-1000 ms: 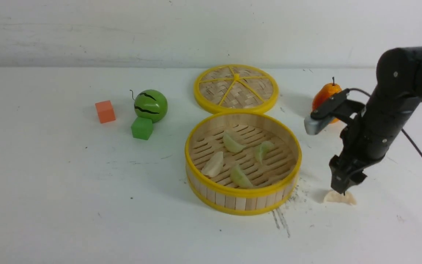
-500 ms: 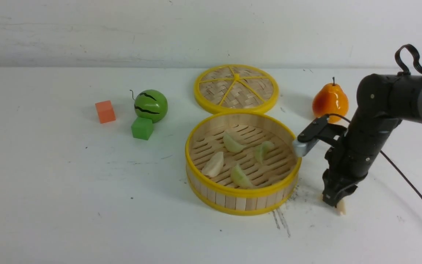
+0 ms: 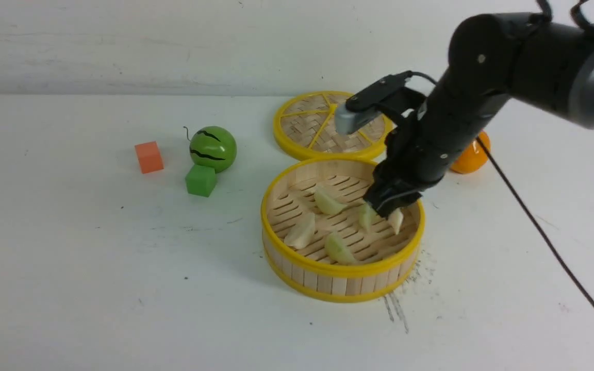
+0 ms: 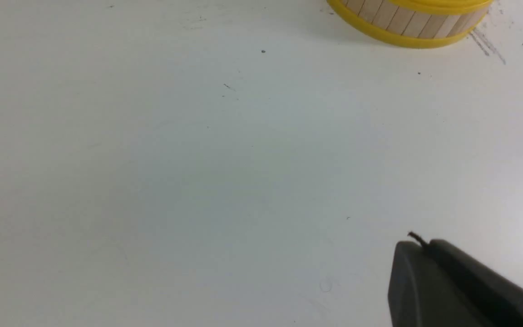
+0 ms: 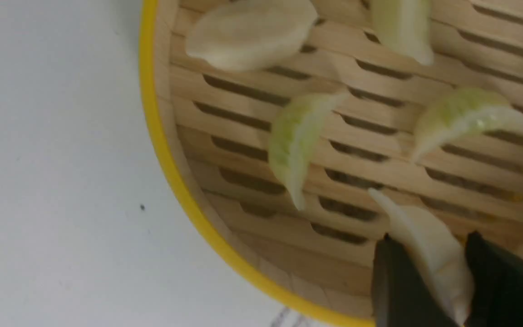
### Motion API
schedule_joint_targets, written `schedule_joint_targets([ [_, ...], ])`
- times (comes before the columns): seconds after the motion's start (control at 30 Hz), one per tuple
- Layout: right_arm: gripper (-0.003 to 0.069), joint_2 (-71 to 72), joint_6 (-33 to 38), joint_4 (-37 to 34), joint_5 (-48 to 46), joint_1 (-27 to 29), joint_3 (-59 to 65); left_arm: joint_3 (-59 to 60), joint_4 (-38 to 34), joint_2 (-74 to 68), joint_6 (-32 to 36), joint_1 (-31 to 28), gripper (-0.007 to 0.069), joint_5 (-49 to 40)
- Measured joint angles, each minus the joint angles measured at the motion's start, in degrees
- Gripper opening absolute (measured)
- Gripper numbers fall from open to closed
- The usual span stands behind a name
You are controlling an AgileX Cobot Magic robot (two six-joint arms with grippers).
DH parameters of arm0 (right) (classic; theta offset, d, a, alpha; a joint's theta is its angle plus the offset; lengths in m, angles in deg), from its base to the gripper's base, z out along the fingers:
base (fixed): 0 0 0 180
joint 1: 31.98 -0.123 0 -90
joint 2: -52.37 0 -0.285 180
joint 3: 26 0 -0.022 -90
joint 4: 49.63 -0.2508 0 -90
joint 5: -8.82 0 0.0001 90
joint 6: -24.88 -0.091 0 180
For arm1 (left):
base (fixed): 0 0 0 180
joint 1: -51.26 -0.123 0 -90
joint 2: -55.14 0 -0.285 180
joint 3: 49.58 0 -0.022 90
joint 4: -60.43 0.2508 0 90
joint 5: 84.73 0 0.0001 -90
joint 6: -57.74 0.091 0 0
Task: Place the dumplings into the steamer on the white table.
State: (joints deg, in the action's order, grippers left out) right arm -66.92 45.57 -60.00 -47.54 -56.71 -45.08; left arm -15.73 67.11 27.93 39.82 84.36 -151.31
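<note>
The steamer stands mid-table with several dumplings on its slatted floor, among them a cream one and a greenish one. My right gripper hangs over the steamer's right side, shut on a cream dumpling. In the right wrist view that dumpling sits between the black fingers above the slats, near the steamer rim. The left wrist view shows the closed tips of my left gripper over bare white table, with the steamer wall beyond.
The woven yellow-rimmed lid lies behind the steamer. A toy watermelon, a green cube and an orange cube sit to the left. An orange pear is partly hidden behind my right arm. A cable trails right.
My right gripper closed on the dumpling lying right of the steamer, lifted it and carried it left over the steamer. The other dumplings have not moved.
</note>
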Motion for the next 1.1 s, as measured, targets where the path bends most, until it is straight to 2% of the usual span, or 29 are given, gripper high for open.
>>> schedule_joint_targets([
  [0.1, 0.0184, -2.52, -1.62, 0.18, 2.23, -0.66, 0.0, 0.0, 0.0, 0.0, 0.0, 0.0, 0.0011, -0.99],
  [0.27, 0.0187, -8.02, -8.56, 2.51, 4.97, -0.78, 0.0, 1.16, -0.1, 2.44, 0.0, 0.0, 0.0014, -4.64],
  [0.37, 0.023, -8.51, -10.91, 3.84, 5.17, -0.78, 0.11, 3.0, -0.28, 5.9, -0.62, 0.0, 0.0014, -4.64],
  [0.4, 0.0302, -8.49, -12.08, 4.46, 5.17, -0.78, 0.11, 5.22, -0.42, 10.58, -1.95, 0.0, 0.0015, -4.64],
  [0.43, 0.0311, -8.49, -12.22, 4.46, 5.17, -0.78, 0.11, 5.41, -0.42, 10.58, -2.07, 0.0, 0.0015, -4.64],
  [0.47, 0.0366, -8.19, -12.55, 4.57, 4.64, -0.78, 0.11, 6.64, -0.42, 13.0, -2.91, 0.0, 0.0017, -4.47],
  [0.53, 0.0428, -7.1, -12.68, 4.33, 2.87, -0.72, -0.16, 8.31, -0.42, 16.83, -4.09, 0.0, 0.0018, -3.5],
  [0.63, 0.0453, -3.15, -12.85, 3.19, 1.47, -0.61, -0.34, 9.61, -0.42, 20.14, -5.2, 0.0, 0.002, -0.37],
  [0.7, 0.0422, 1.59, -12.85, 1.94, 1.27, -0.61, -0.27, 10.07, -0.42, 20.47, -5.48, 0.0, 0.002, 2.56],
  [0.8, 0.0325, 9.34, -12.85, 0.52, 2.54, -0.61, 1.54, 10.34, -0.42, 20.47, -5.6, 0.0, 0.0022, 5.59],
  [0.87, 0.0221, 15.62, -12.8, -0.21, 4.56, -0.61, 4.74, 10.81, -0.42, 20.47, -5.64, 0.0, 0.0024, 7.46],
  [0.9, 0.0199, 16.89, -12.8, -0.36, 4.8, -0.61, 5.56, 10.95, -0.42, 20.47, -5.64, 0.0, 0.0024, 7.74],
  [0.93, 0.011, 21.92, -12.12, -1.47, 7.18, -0.61, 9.34, 11.59, -0.42, 20.47, -5.78, 0.0, 0.0025, 8.25],
  [1.0, 0.0022, 27.51, -10.74, -2.94, 10.01, -0.61, 14.75, 12.36, -0.59, 20.47, -5.79, 0.0, 0.0028, 8.31],
  [1.03, -0.0007, 30.62, -9.71, -3.91, 11.83, -0.61, 17.55, 12.71, -0.66, 20.47, -5.84, 0.0, 0.0028, 8.31],
  [1.1, -0.0017, 34.35, -8.29, -5.1, 13.95, -0.61, 20.33, 12.97, -0.66, 20.47, -5.84, 0.0, 0.0028, 8.31],
])
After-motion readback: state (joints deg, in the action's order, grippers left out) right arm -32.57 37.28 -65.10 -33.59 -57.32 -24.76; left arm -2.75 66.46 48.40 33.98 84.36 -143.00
